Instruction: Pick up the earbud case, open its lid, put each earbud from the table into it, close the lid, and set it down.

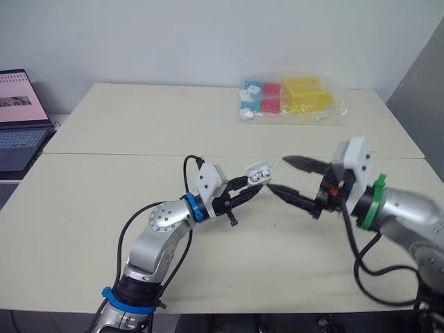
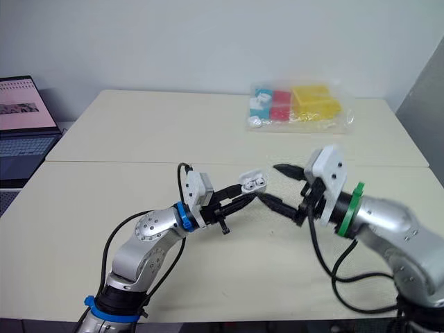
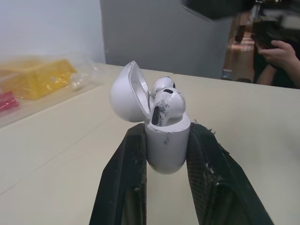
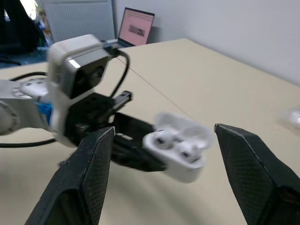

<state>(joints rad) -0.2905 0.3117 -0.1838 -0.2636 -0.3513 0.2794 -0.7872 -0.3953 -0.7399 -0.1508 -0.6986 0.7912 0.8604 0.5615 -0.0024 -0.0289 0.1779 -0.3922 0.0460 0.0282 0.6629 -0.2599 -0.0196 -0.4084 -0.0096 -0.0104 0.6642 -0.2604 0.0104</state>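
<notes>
Grips the earbud case (image 3: pixel 166 145) with the left gripper (image 1: pixel 254 187), one black finger pressed on each side of the case's lower body; holds it raised off the table (image 1: pixel 139 125), near the middle of the near half; keeps the case roughly upright in the left wrist view, with its lid (image 3: pixel 125 93) swung back on the hinge and standing wide open; carries two white earbuds (image 3: pixel 166 105) seated in the case, one just behind the other, heads showing above the rim, the nearer one with a dark mark on its side.

Faces the case with the right gripper (image 1: pixel 277 173), fingers spread wide apart and holding nothing; places the lower fingertip just beside the left gripper's tip, the upper fingertip a little above and past the case; frames the case between both fingers in the right wrist view, with no clear contact.

Elsewhere: shows a laptop (image 1: pixel 17 118) with a lit screen off the table's left edge; shows a clear plastic bag (image 1: pixel 291 97) of yellow, red and blue items at the back of the table, right of centre; shows a person's hand (image 3: pixel 281 51) in the background of the left wrist view.
</notes>
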